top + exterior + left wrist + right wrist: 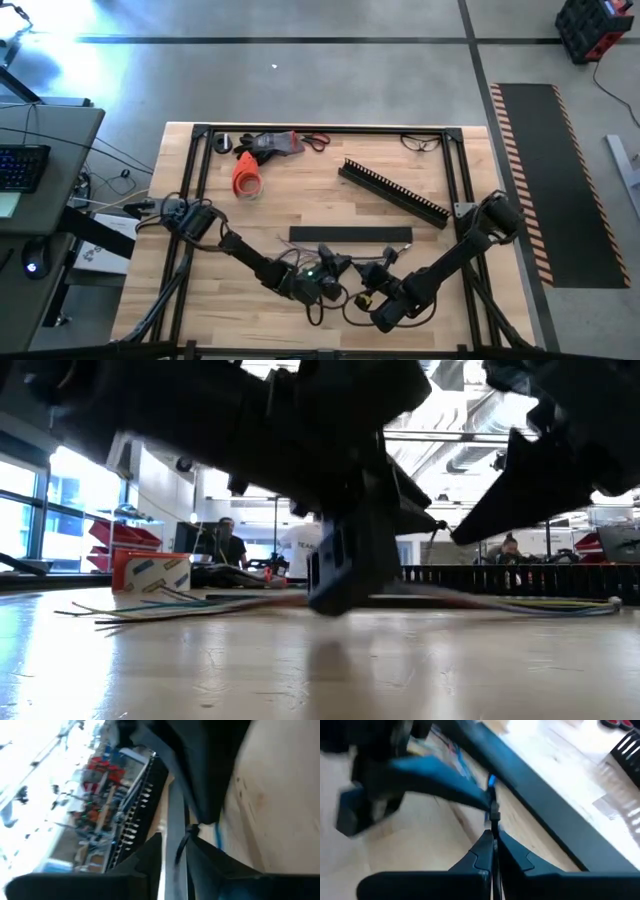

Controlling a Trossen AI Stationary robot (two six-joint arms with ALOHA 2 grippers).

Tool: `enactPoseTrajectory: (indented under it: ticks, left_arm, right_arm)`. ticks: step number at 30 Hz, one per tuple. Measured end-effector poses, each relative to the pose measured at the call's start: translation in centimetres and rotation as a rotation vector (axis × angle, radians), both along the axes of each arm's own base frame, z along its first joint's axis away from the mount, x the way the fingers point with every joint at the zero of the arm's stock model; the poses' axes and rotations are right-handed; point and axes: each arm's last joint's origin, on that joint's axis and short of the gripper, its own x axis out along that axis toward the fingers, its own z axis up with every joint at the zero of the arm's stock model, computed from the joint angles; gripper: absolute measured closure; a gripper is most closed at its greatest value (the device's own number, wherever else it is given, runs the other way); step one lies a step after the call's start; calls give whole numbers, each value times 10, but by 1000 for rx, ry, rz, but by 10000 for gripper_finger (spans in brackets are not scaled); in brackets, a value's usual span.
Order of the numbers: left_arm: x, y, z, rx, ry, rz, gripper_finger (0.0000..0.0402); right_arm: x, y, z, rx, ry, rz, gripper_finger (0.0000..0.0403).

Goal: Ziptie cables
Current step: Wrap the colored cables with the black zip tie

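The cables, a loose bunch of thin wires (185,607), lie on the table near its front middle and pass between both arms; they also show in the right wrist view (451,751). A thin black zip tie (493,814) is held in the air between the grippers, clear of the bunch. My right gripper (493,847) (378,280) is shut on the tie's strap. My left gripper (175,862) (333,268) faces it from the table's left. Its fingers stand a little apart with the strap (184,842) in the gap. My right gripper pinches the zip tie's thin strap (493,832) between its two fingertips, slanting down from the table's right. The strap sticks up from the fingers toward my left gripper. My left gripper: I cannot tell whether its fingers (150,857) touch the strap between them.
A flat black bar (350,235) lies just beyond the grippers, and a long comb-toothed channel (395,190) slants behind it. An orange object (246,178), hand tools (275,143) and glasses (422,142) sit at the far edge. People stand in the room behind.
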Motion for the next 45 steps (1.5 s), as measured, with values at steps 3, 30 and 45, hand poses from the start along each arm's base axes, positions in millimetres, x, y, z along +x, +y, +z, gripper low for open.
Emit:
enactPoseTrajectory:
  ticks: [3, 30, 45]
  left_arm:
    - [-1, 6, 11, -54, 55, -44, 299]
    - [15, 69, 27, -556, 277, -337, 342]
    - [15, 70, 27, -574, 293, -379, 398]
  right_arm:
    - [0, 1, -5, -8, 7, 4, 402]
    - [-2, 8, -3, -33, 3, 56, 403]
    - [-6, 15, -3, 0, -16, 57, 403]
